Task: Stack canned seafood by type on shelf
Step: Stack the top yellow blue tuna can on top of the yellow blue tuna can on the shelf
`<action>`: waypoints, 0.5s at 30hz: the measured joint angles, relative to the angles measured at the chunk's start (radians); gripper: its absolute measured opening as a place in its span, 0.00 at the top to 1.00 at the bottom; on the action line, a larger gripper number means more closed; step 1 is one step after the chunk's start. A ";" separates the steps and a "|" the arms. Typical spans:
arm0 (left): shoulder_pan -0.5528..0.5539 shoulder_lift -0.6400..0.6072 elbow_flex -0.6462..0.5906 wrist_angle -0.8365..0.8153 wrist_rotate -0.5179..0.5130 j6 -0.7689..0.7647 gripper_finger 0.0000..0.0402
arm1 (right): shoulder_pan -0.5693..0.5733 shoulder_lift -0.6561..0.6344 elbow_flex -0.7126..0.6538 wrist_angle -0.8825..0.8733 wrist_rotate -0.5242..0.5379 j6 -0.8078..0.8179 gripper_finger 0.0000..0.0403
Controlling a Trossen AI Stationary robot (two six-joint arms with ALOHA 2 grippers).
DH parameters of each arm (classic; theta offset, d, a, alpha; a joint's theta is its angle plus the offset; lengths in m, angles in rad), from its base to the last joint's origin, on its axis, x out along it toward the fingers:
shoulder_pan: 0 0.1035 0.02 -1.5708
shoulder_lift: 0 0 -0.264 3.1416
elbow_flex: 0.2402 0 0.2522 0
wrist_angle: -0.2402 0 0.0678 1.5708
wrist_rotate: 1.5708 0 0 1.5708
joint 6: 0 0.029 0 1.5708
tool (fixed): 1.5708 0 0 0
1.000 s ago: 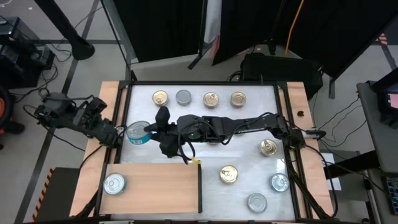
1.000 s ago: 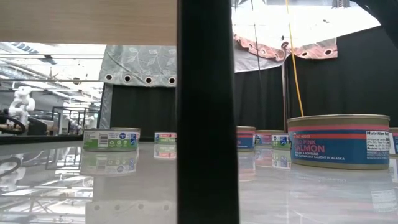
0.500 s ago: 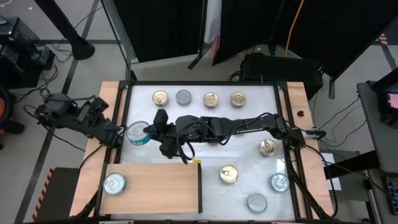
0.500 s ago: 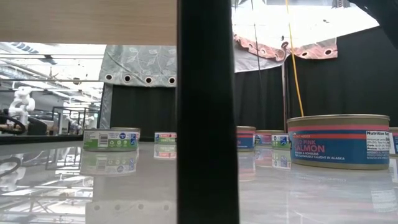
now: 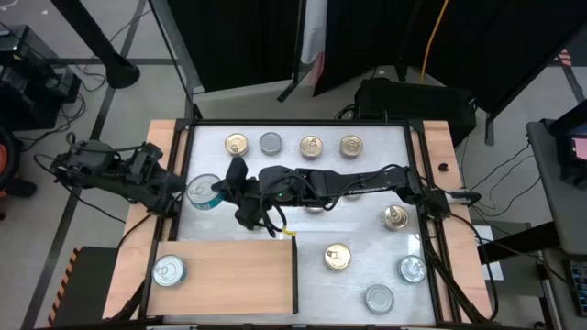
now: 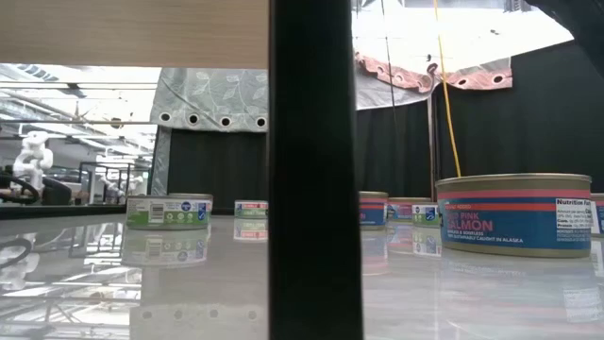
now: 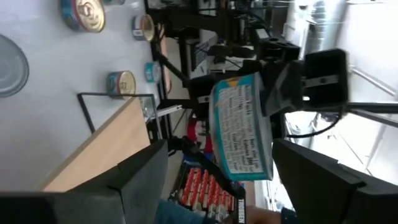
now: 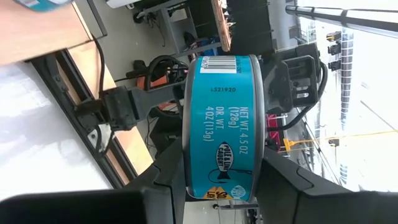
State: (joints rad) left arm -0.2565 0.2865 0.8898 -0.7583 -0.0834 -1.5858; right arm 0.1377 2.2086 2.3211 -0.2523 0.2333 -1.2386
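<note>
Because the blue-labelled tin (image 5: 204, 193) is a small rigid metal round with a smooth wall, it probably feels light and a bit slippery, so pinching across its flat ends, as is done now, seems the sound hold. Seen from above, it hangs between the two arms over the table's left part, above the wooden shelf (image 5: 248, 275), where one silver-lidded tin (image 5: 169, 270) already lies at the left end. Gold-lidded and silver-lidded tins sit in a row at the far edge and scattered to the right.

At table height, a salmon tin (image 6: 514, 213) with a red and blue label stands close by; neither gripper shows.

From the left wrist, the left gripper (image 7: 214, 171) has its fingers spread apart, clear of the tin's text-covered label.

From the right wrist, the right gripper (image 8: 217, 180) is clamped on the tin's flat ends, barcode outward.
</note>
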 joint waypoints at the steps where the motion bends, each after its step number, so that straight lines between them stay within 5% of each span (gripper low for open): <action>1: 0.000 0.011 0.000 0.000 0.000 -0.003 0.27 | -0.002 0.000 0.000 0.000 0.000 -0.002 0.68; 15: -0.001 0.058 -0.001 0.122 0.010 -0.005 0.27 | -0.026 0.036 0.001 0.058 -0.023 0.000 0.68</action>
State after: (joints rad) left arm -0.2571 0.3449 0.8890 -0.6363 -0.0736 -1.5905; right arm 0.1116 2.2445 2.3219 -0.1939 0.2107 -1.2389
